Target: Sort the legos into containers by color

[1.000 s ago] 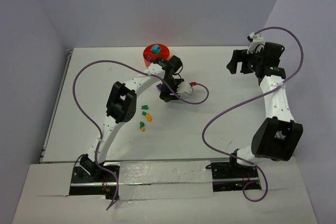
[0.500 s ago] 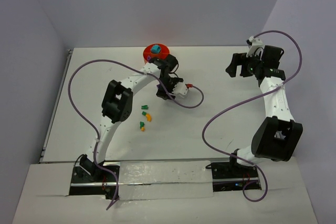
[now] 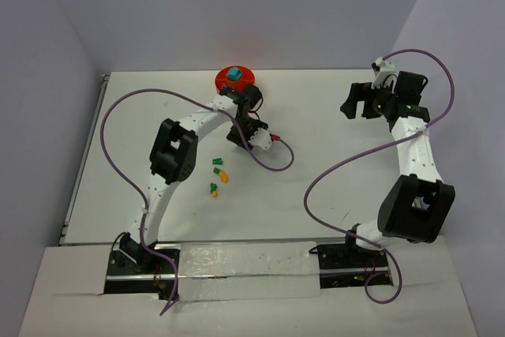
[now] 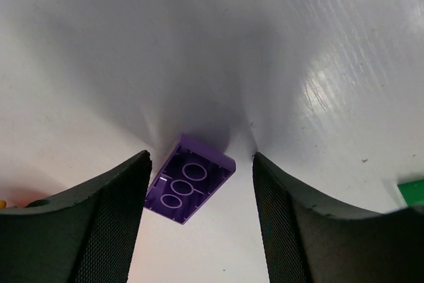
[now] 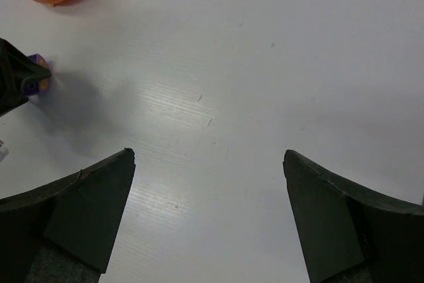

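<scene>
- Step in hand, as far as I can tell: picking up the purple brick. It lies hollow side up on the surface, right between the left jaws. They stand open on either side of it, with a sliver of gap each way, and hold nothing yet.
- Next move, my guess: squeeze shut on it, lift, then carry it toward 12 o'clock to the tub, which sits just past the left arm. It's a tiny brick, so the pinch needs to be centred or it'll squirt out.
- A teal brick is already in the tub, so purple wants a different compartment. Can't tell which one teal is in.
- A green brick and an orange brick wait on the surface at about 7 o'clock from the left jaws.
- The right jaws are wide open and empty, well apart at 3 o'clock.
- No brands, labels or writing I can read.
</scene>
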Robot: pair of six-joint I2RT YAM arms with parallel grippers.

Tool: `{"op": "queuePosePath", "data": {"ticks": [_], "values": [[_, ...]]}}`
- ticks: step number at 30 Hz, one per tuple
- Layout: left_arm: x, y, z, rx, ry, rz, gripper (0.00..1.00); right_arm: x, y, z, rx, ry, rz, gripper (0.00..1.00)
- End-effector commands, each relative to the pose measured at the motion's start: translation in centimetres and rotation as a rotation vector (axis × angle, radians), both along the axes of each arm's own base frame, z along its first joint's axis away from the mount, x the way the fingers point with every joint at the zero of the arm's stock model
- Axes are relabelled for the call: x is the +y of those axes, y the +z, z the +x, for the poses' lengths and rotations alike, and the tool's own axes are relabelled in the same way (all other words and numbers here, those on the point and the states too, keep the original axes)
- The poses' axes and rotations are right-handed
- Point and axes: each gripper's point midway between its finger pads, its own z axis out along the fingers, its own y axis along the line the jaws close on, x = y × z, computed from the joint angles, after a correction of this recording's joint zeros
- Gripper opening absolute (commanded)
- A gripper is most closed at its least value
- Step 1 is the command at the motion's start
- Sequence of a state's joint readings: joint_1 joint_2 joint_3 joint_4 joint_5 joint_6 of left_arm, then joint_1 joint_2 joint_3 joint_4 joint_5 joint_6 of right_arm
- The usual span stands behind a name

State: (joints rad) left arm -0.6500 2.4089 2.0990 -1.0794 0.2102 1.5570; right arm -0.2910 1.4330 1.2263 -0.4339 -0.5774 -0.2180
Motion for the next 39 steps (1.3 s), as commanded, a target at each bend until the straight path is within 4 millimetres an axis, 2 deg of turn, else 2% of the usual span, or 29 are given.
{"op": "queuePosePath", "data": {"ticks": [1, 10, 15, 19, 23, 24, 29, 31, 39], "values": [[0.4, 1.0, 0.1, -0.076, -0.110, 0.039, 0.67, -0.3, 0.5, 0.2, -0.024, 0.005, 0.001, 1.00], [0.8, 0.5, -1.4, -0.139, -0.268, 0.087, 0.66, -0.4, -0.2, 0.4, 0.002, 0.000, 0.017, 1.00], [1.1, -0.5, -2.6, -0.159, -0.354, 0.150, 0.59, -0.4, -0.5, 0.4, 0.010, -0.002, 0.018, 1.00], [0.8, -0.6, -2.0, -0.211, -0.381, 0.167, 0.52, -0.5, -0.4, 0.3, 0.010, -0.004, 0.019, 1.00], [0.8, -0.7, -1.0, -0.275, -0.405, 0.185, 0.50, -0.4, -0.2, 0.3, 0.007, -0.003, 0.021, 1.00], [0.6, -0.7, -0.8, -0.290, -0.409, 0.178, 0.45, -0.4, -0.2, 0.3, 0.008, -0.003, 0.021, 1.00], [-1.0, 0.5, -0.4, -0.309, -0.394, 0.106, 0.31, -0.3, -0.3, 0.2, 0.010, -0.002, 0.026, 1.00], [-1.5, 1.2, -0.6, -0.311, -0.389, 0.080, 0.29, -0.3, -0.3, 0.1, 0.012, -0.001, 0.028, 1.00], [-3.6, 5.3, -2.9, -0.205, -0.307, -0.096, 0.11, 0.0, 0.1, 0.2, 0.012, 0.003, 0.051, 1.00]]}}
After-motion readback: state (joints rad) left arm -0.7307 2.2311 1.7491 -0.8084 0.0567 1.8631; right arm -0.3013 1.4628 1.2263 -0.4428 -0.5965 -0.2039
